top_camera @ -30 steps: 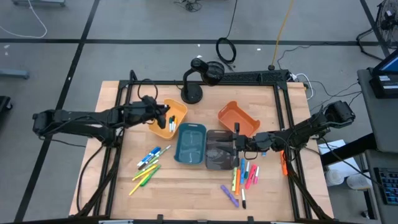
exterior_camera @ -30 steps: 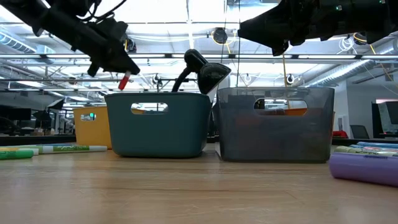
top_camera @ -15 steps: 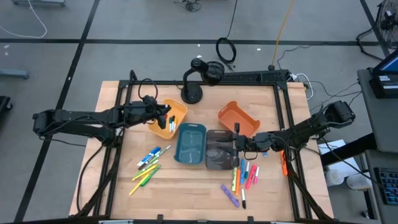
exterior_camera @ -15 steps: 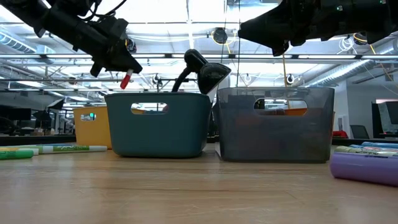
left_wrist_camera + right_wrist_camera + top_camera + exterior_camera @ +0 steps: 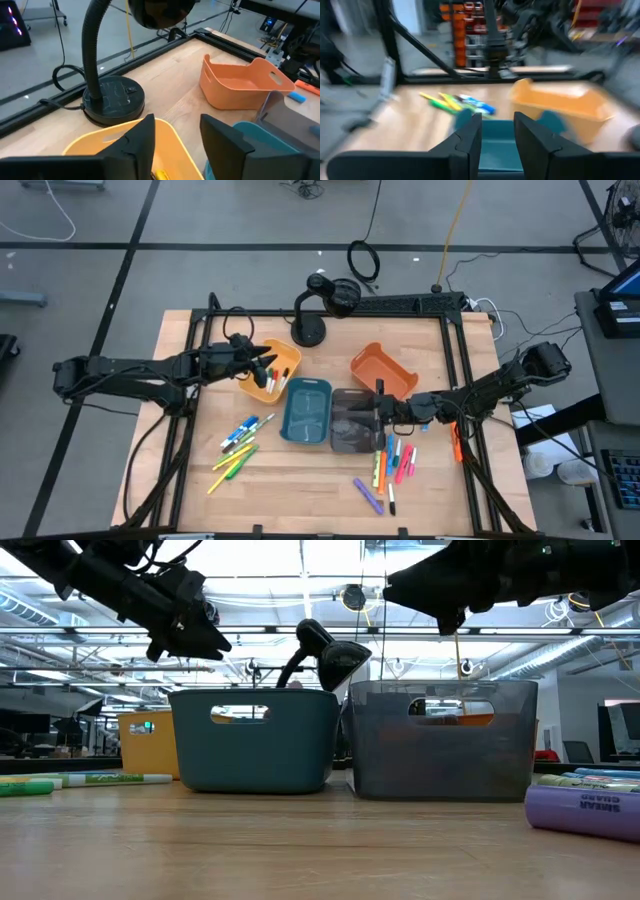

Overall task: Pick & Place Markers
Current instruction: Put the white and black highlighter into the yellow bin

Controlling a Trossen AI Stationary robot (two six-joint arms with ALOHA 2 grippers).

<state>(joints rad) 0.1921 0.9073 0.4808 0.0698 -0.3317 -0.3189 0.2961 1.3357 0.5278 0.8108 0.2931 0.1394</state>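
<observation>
Markers lie in two loose groups either side of the teal bin (image 5: 306, 411), which sits mid-table; one cluster of yellow, green and blue markers (image 5: 238, 446) rests on the wood just left of and in front of it, seen in the low view as pens lying flat at the left edge (image 5: 85, 780); a second cluster of orange, pink, blue and purple markers (image 5: 392, 467) lies in front of the grey bin (image 5: 352, 420), which stands touching the teal bin's right side; a purple marker (image 5: 585, 810) lies close to the low camera on the right; a few markers, one red-capped (image 5: 277, 376), rest inside the yellow bin (image 5: 255, 388), just behind and left of the teal bin.

Left gripper (image 5: 268, 362) hangs over the yellow bin, its fingers (image 5: 142, 142) parted with nothing between them; the yellow bin's rim shows below them in the wrist view; beyond stand the black gooseneck lamp (image 5: 107, 97) and the orange bin (image 5: 240, 87), behind the grey bin.

Right gripper (image 5: 379, 408) hovers above the grey bin's right rim; its fingers (image 5: 470, 135) stand a little apart, gripping nothing that can be seen; the teal bin (image 5: 495, 137) shows ahead of them.
</observation>
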